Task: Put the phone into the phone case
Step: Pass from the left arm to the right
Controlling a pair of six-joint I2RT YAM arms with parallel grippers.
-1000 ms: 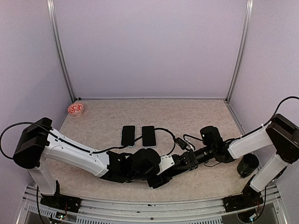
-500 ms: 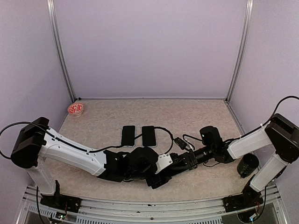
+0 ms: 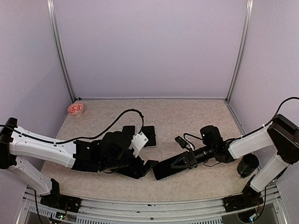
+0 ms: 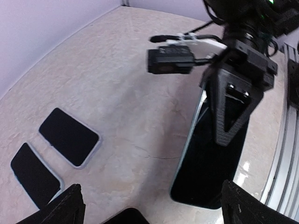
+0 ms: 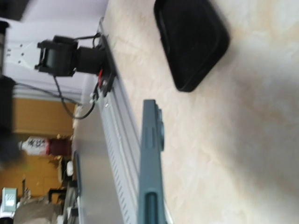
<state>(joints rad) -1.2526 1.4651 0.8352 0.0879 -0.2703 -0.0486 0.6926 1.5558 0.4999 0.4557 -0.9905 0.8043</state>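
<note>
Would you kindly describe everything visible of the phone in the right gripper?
The phone is a slim slab with a glossy black face and a teal-grey rim carrying side buttons. It is held low and roughly level over the table. The right gripper is shut on one end, a finger across the face; the free end points toward the left arm. Contact with the table is unclear.

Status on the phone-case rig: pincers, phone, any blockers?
Left pincer open, empty. Right pincer shut on phone. Phone not in black case, which lies flat on table. Nothing between them; two dark slabs sit aside.
</note>
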